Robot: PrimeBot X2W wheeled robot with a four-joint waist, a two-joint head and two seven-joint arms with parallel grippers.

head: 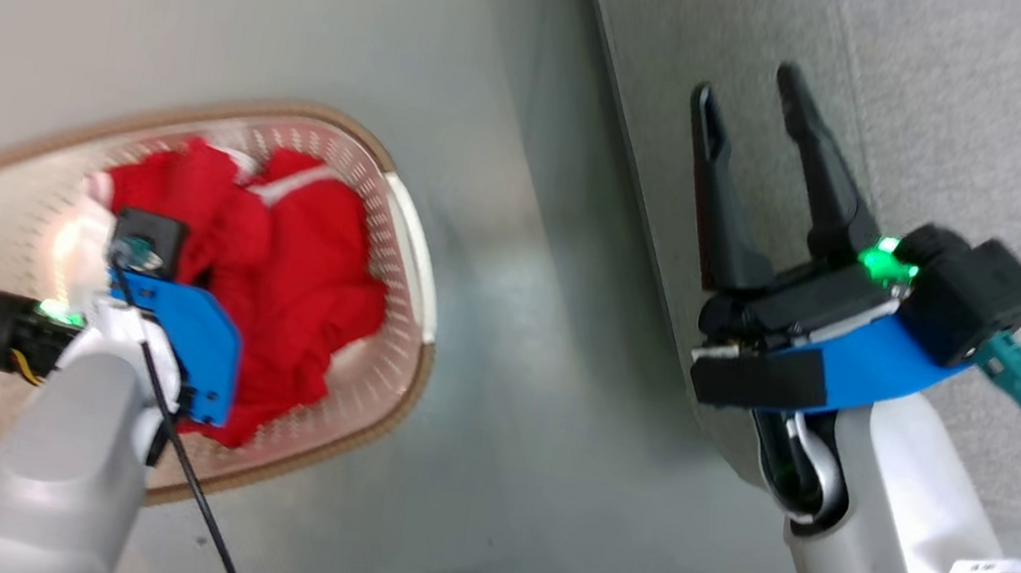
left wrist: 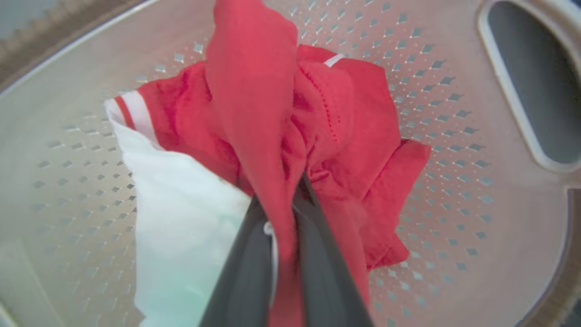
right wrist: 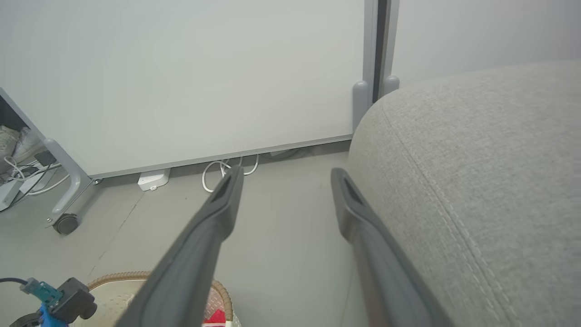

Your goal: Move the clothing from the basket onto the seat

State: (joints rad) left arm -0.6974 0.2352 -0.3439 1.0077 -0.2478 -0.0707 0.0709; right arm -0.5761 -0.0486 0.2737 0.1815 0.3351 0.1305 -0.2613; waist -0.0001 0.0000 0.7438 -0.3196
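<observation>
The cream perforated basket (head: 297, 112) stands on the floor at the left, holding the red clothing (head: 306, 269). My left arm reaches down into it, and in the left wrist view my left gripper (left wrist: 282, 193) is shut on a fold of red fabric (left wrist: 254, 91) that rises between the fingers. A white panel (left wrist: 181, 204) and a striped edge lie beside it on the basket's bottom (left wrist: 454, 136). My right gripper (head: 747, 86) is open with nothing in it, over the front edge of the light-grey seat (head: 987, 113). The right wrist view shows this gripper (right wrist: 286, 172) beside the seat (right wrist: 476, 159).
Grey floor (head: 538, 379) runs between basket and seat. A white wall panel on a wheeled leg (right wrist: 66, 222) stands beyond, with a power strip (right wrist: 152, 179) and cables at its foot. The basket's side handle hole (left wrist: 535, 91) is at the right.
</observation>
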